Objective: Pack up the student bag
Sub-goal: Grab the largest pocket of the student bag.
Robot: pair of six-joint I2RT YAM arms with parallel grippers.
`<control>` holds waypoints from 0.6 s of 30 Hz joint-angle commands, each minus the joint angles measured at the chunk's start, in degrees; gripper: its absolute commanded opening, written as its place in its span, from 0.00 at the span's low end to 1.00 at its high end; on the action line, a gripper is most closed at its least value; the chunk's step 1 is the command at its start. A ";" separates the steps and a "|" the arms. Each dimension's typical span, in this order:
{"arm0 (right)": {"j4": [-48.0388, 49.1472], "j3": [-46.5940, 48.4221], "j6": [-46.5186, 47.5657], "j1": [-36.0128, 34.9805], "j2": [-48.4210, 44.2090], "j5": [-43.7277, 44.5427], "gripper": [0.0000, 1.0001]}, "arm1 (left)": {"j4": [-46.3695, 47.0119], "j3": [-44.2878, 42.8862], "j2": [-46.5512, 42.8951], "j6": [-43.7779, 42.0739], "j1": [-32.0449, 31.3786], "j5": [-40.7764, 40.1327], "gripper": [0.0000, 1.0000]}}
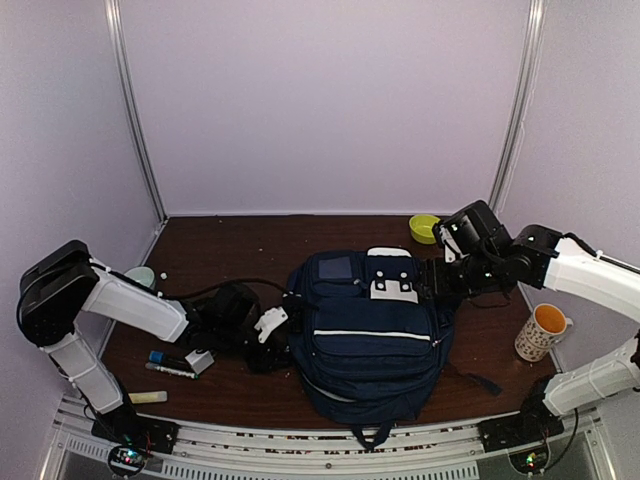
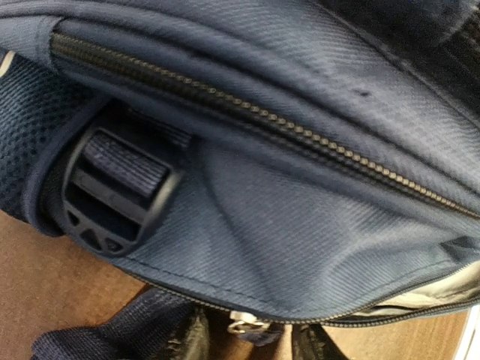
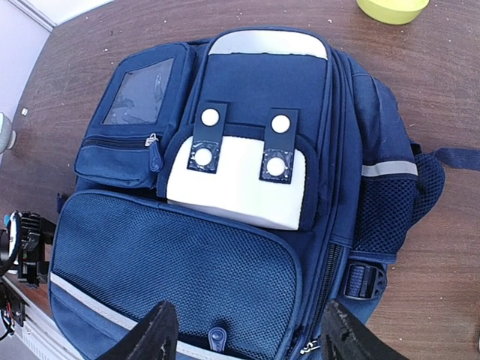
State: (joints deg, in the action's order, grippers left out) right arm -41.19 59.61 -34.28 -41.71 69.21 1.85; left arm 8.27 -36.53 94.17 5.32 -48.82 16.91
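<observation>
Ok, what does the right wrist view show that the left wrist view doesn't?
Right wrist only: the front of the student bag, with its white buckle patch and mesh pocket, and a yellow-green bowl beyond. Left wrist only: a close side view, zipper teeth above a tucked black strap buckle. Both: navy bag fabric on the brown table.

Back wall [image 1: 320, 100]: plain pale panel with a faint lilac cast, evenly lit from edge to edge.
Sides: left wall [image 1: 50, 120] and right wall [image 1: 590, 100] in the same pale finish, closing in toward the back.
Corners: left post [image 1: 135, 110] and right post [image 1: 520, 100], slim silver metal, rising from the far corners and leaning outward.
Bench [image 1: 250, 240]: dark brown wood-grain top, matte, scuffed with light flecks.
Near edge: ribbed silver rail [image 1: 300, 440] spanning the full width.
Light: soft and diffuse, throwing only short, faint shadows.
</observation>
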 commanded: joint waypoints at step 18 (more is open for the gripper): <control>5.03 -2.13 -0.14 -1.65 -2.67 -5.49 0.63 | 6.88 3.58 -0.92 0.02 0.12 -0.40 0.00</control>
State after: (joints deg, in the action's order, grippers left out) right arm -38.92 58.35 -34.48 -41.98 68.03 -1.21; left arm 13.10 -34.11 94.35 4.43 -48.80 17.04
